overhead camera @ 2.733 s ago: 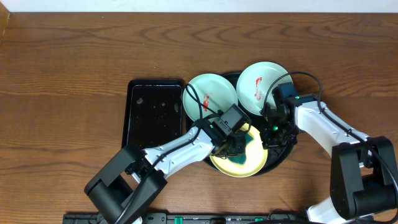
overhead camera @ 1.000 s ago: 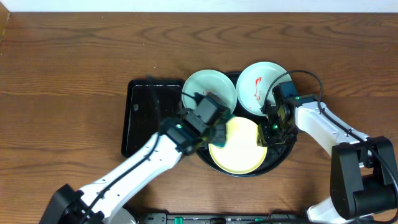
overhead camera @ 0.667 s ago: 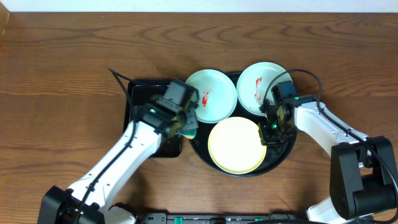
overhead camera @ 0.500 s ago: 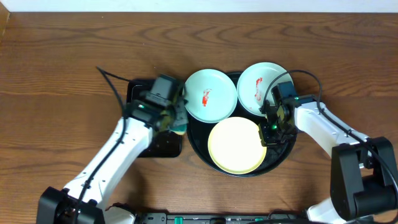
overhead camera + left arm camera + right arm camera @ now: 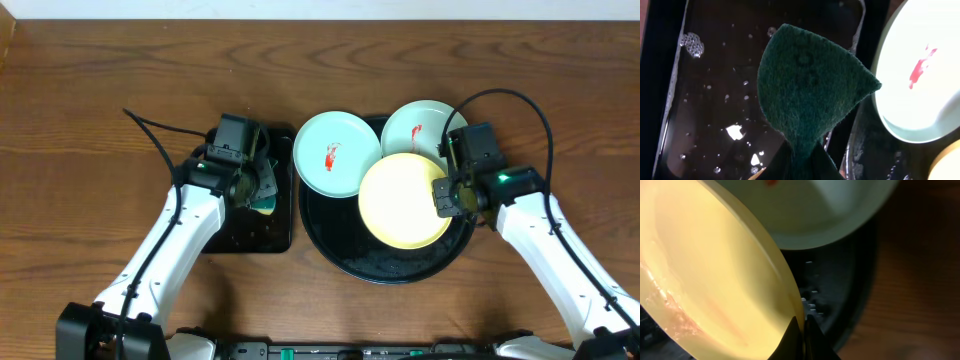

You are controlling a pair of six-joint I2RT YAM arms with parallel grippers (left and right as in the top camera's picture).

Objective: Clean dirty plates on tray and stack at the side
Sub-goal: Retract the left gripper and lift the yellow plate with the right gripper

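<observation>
The pale yellow plate (image 5: 400,200) hangs tilted above the round black tray (image 5: 380,272), pinched at its right rim by my right gripper (image 5: 440,197), which is shut on it. In the right wrist view the yellow plate (image 5: 705,280) fills the left side, its rim between the fingers of the right gripper (image 5: 802,330). One mint plate (image 5: 338,153) with a red smear lies at the tray's left. A second smeared mint plate (image 5: 420,122) is partly covered by the yellow one. My left gripper (image 5: 257,187) is shut on a green sponge (image 5: 810,95) over the rectangular tray.
The rectangular black tray (image 5: 225,225) lies left of the round tray, wet with soap bubbles (image 5: 692,44). Bare wooden table (image 5: 120,80) surrounds both trays. The round tray's bottom (image 5: 840,292) shows water drops.
My left arm swung left with the sponge, off the yellow plate to the rectangular tray. My right gripper closed on the yellow plate's rim and lifted it up and right over a mint plate.
</observation>
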